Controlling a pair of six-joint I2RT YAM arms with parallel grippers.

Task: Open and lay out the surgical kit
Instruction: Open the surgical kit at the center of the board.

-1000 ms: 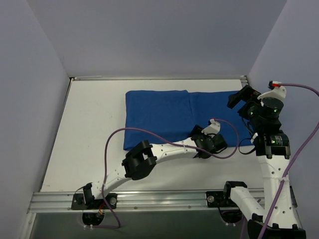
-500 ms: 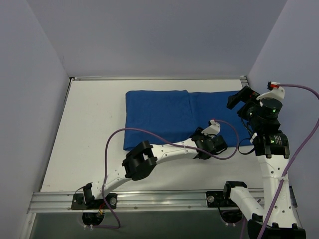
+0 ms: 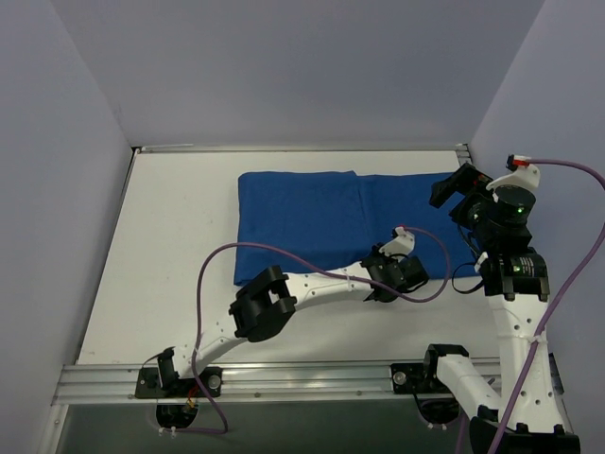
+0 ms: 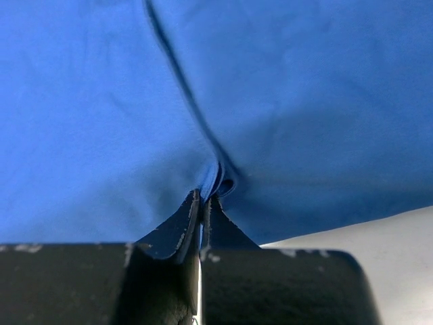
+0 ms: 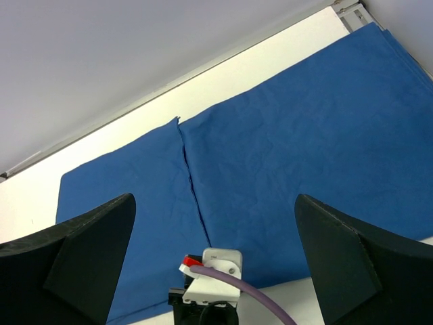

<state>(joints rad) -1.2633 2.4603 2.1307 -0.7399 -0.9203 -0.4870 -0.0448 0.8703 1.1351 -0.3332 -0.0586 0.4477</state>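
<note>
Cloth wrap (image 3: 321,213), royal blue and folded over, lay toward the far right of the white tabletop (image 3: 170,246), where we saw the left hand (image 4: 204,198) pinched closed on a fold at its near edge, while the right hand (image 3: 454,194) hung wide open above its right end.

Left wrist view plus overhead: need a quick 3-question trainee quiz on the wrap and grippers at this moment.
1. True or false: the left gripper is shut on a fold of the blue cloth wrap.
2. The right gripper is: A) open, holding nothing; B) shut on the wrap; C) shut on scissors.
3. Fill in: the left gripper pinches at the wrap's ____ edge, near or far from the arm bases.
Key: 1 true; 2 A; 3 near.
</note>
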